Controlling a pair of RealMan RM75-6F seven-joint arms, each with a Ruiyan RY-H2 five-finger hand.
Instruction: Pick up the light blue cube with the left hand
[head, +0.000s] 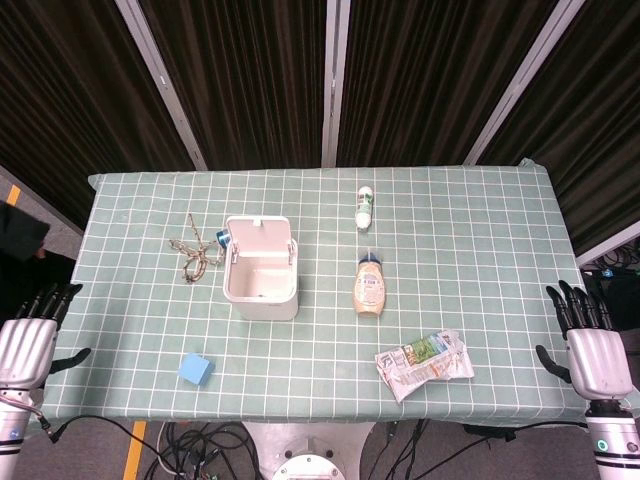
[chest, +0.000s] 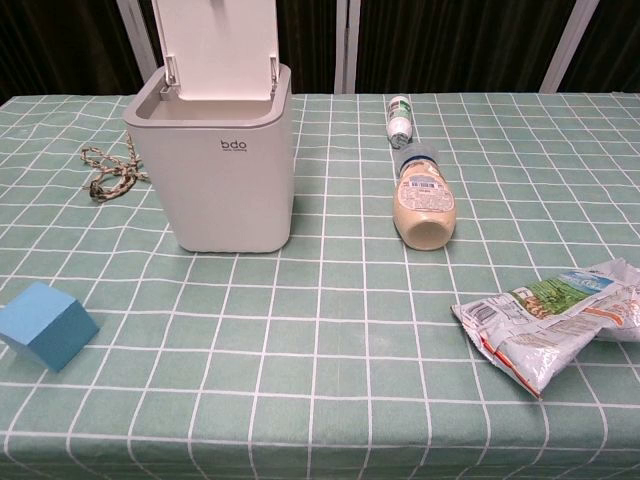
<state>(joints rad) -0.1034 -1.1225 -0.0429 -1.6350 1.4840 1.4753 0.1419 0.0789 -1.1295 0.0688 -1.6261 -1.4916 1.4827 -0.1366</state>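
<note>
A pale green tablecloth (head: 480, 250) carries a grid of thin white lines. The small foam-like cube (chest: 46, 325) is light blue, its shaded faces deeper blue. The open plastic bin (chest: 222, 165) is off-white with dark lettering. The lying sauce bottle (chest: 424, 203) is creamy beige under a grey-blue cap. The crumpled snack bag (chest: 550, 320) mixes silver, green and red.

At frame top, my chest view crops the bin lid (chest: 213, 45); its right edge clips the snack bag (chest: 555, 318).
</note>
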